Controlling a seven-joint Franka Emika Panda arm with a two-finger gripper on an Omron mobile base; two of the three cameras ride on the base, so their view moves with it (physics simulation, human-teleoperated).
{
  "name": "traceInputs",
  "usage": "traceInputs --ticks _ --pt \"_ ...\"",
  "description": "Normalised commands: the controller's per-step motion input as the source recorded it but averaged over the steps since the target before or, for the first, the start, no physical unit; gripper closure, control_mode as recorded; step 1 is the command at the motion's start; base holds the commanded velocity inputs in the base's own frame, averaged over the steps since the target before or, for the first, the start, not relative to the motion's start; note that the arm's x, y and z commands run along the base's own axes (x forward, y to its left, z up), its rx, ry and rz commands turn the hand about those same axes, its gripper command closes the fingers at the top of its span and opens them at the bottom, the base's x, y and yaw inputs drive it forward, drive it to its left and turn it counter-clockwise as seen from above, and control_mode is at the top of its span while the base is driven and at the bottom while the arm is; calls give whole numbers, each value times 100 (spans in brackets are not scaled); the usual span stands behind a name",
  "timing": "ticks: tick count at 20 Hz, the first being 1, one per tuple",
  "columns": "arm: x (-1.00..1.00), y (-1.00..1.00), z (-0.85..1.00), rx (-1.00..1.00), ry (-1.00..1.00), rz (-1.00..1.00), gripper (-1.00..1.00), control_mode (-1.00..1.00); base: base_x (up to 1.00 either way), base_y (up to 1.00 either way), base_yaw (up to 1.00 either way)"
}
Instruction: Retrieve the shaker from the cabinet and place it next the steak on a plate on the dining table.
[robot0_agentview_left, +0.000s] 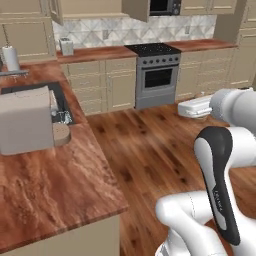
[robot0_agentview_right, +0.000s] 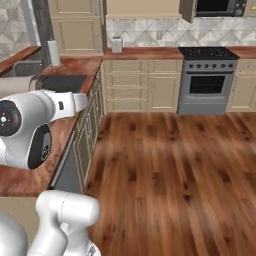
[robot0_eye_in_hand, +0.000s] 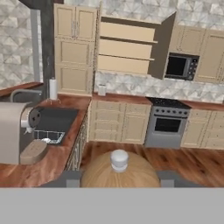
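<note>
A brown wooden shaker with a rounded body and a small pale knob top (robot0_eye_in_hand: 119, 168) is seen from the hand camera, held between the two dark finger tips of the gripper (robot0_eye_in_hand: 119, 178), whose jaws are closed in against its sides. Beyond it, across a reddish wood-plank floor (robot0_eye_in_hand: 183, 162), the beige wall cabinet (robot0_eye_in_hand: 127, 48) is shown with its door swung open and its pale tan shelves on view. A black microwave (robot0_eye_in_hand: 180, 66) is set to the right of the cabinet, above a steel oven range (robot0_eye_in_hand: 166, 122).

In the left base view, the white arm is seen at lower right, while a reddish wood worktop (robot0_agentview_left: 50, 185) bearing a large grey box-shaped appliance (robot0_agentview_left: 25, 120) is shown at left, beside a dark sink (robot0_agentview_left: 55, 97). A white paper-towel roll (robot0_agentview_left: 10, 57) stands at the back.

In the right base view, the same worktop is seen edge-on at left, with the oven range at upper right.
</note>
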Motion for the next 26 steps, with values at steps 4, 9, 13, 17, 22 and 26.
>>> traceInputs --ticks 4,9,13,17,22,26 --pt "0 0 0 0 0 0 100 100 -100 61 0" --pt "0 0 0 0 0 0 100 100 -100 80 2" --pt "0 0 0 0 0 0 100 100 -100 100 2" --pt "0 0 0 0 0 0 100 100 -100 100 0" --pt "0 0 0 0 0 0 100 100 -91 100 0" --pt "0 0 0 0 0 0 100 100 -57 100 0"
